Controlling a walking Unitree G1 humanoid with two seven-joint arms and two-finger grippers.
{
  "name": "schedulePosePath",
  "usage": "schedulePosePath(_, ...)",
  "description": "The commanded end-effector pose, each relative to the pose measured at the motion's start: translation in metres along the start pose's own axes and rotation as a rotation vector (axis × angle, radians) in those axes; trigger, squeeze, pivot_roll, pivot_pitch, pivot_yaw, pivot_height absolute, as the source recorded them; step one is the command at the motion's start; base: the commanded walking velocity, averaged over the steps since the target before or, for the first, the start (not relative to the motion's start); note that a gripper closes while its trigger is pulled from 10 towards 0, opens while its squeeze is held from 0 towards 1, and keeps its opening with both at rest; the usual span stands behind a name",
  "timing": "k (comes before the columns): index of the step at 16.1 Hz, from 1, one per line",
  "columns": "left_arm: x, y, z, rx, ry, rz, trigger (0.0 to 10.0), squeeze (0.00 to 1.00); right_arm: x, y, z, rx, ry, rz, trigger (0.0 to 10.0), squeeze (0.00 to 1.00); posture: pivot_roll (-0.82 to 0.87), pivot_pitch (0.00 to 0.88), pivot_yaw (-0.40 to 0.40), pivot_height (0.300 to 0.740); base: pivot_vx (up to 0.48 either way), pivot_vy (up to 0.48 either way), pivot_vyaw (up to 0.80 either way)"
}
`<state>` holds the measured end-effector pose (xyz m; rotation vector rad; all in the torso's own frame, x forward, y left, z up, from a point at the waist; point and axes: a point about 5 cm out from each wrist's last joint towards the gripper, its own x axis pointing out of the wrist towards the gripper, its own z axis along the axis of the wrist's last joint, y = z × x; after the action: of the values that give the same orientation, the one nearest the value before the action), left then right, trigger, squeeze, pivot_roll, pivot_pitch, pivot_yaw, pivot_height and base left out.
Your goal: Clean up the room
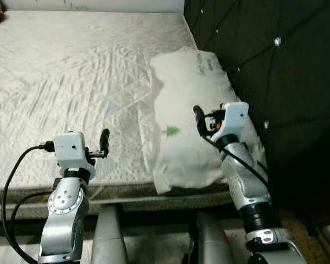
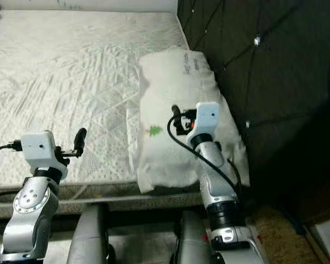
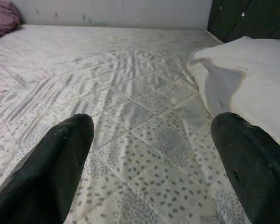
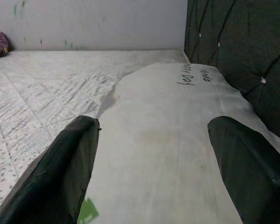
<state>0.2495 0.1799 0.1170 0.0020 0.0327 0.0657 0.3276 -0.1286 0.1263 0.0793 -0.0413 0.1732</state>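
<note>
A white pillow [image 1: 192, 104] with a small green tree print and dark handwriting lies on the right side of the mattress [image 1: 71, 71], against the dark headboard. My right gripper [image 1: 198, 116] hovers over the pillow's near half. It is open, with the pillow cover showing between its fingers [image 4: 65, 172]. My left gripper [image 1: 104, 137] is held over the mattress's near edge, left of the pillow. It is also open, with only quilted fabric between its fingers [image 3: 51, 163].
A dark tufted headboard [image 1: 275, 66] rises along the right side. A purple cloth bundle [image 3: 2, 23] lies at the far left corner of the bed by the pale wall. The mattress's front edge [image 1: 126, 192] is just before my arms.
</note>
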Motion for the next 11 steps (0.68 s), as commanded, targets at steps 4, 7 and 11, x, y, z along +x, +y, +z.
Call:
schedulePosePath(4, 0.0033, -0.0064, -0.0001, 0.002, 0.002, -0.026, 10.0, 0.0, -0.0007, -0.0059, 0.0004, 0.0, 0.007, -0.025, 10.0, 0.0, 0.01, 0.0, -0.041, 0.726, 0.0, 0.0, 0.0)
schedulePosePath(7, 0.0024, -0.0053, -0.0015, 0.002, 0.009, -0.021, 10.0, 0.0, 0.0017, -0.0075, -0.0006, 0.009, 0.015, -0.042, 10.0, 0.0, 0.01, 0.0, -0.042, 0.74, 0.0, 0.0, 0.0)
schedulePosePath(11, 0.0037, -0.0039, -0.0015, -0.001, 0.014, -0.006, 10.0, 0.0, 0.0012, -0.0098, -0.0021, 0.016, 0.025, -0.066, 10.0, 0.0, 0.02, 0.0, -0.047, 0.74, 0.0, 0.0, 0.0)
